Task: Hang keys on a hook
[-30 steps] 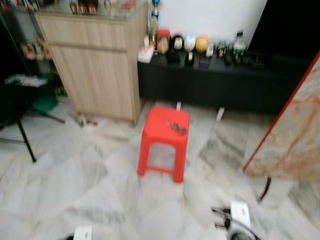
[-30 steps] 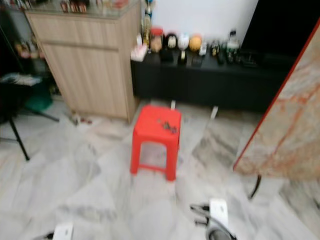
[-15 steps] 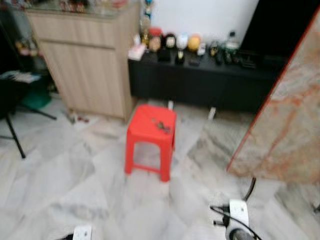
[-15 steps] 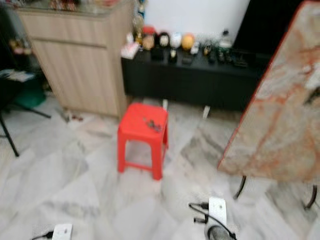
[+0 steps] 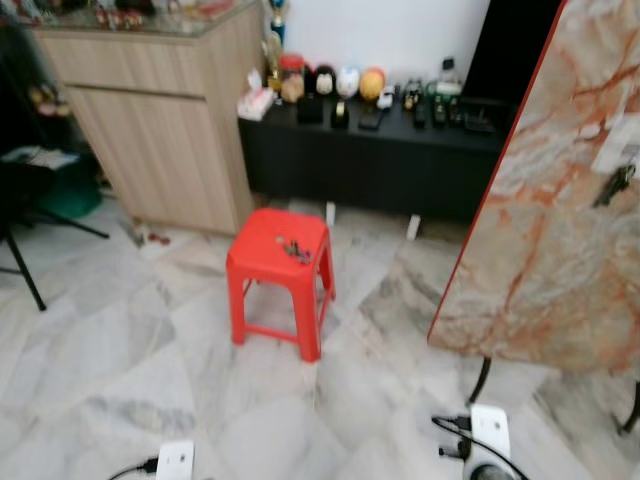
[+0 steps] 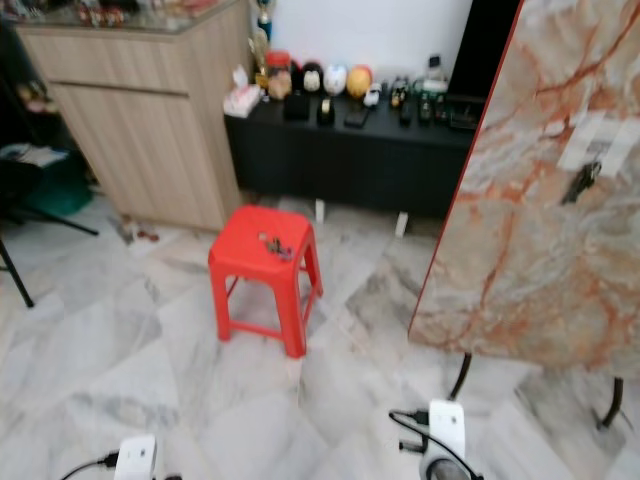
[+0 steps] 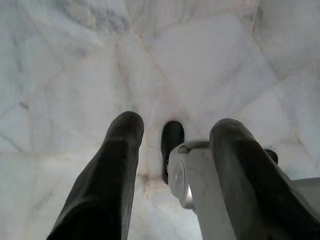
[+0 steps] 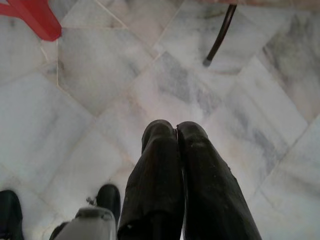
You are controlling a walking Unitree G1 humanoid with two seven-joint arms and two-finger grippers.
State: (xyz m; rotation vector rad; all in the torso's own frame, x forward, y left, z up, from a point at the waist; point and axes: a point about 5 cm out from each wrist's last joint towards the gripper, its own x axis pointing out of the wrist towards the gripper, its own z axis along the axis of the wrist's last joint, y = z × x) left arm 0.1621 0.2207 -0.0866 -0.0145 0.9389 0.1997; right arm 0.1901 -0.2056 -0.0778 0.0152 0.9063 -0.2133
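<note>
One bunch of keys (image 5: 293,248): lying on top of the red stool (image 5: 279,277), toward its right side.
Red stool: standing on the marble floor (image 5: 120,370), just in front of the wooden cabinet (image 5: 160,120) and the low black worktop (image 5: 380,150).
Marble panel (image 5: 560,200): leaning upright on the robot's right, a white patch near its top with a dark thing dangling from it (image 6: 583,180); too small to tell what it is.
Left pincer (image 7: 175,130): hanging idle over the floor, fingers (image 7: 107,175) sitting well apart, nothing between them.
Right pincer (image 8: 177,132): pointing down at the floor too, fingers (image 8: 157,180) pressing together, empty, a red stool leg (image 8: 35,17) showing beyond it.
Black worktop: carrying a row of small ornaments (image 5: 330,82) along the wall.
</note>
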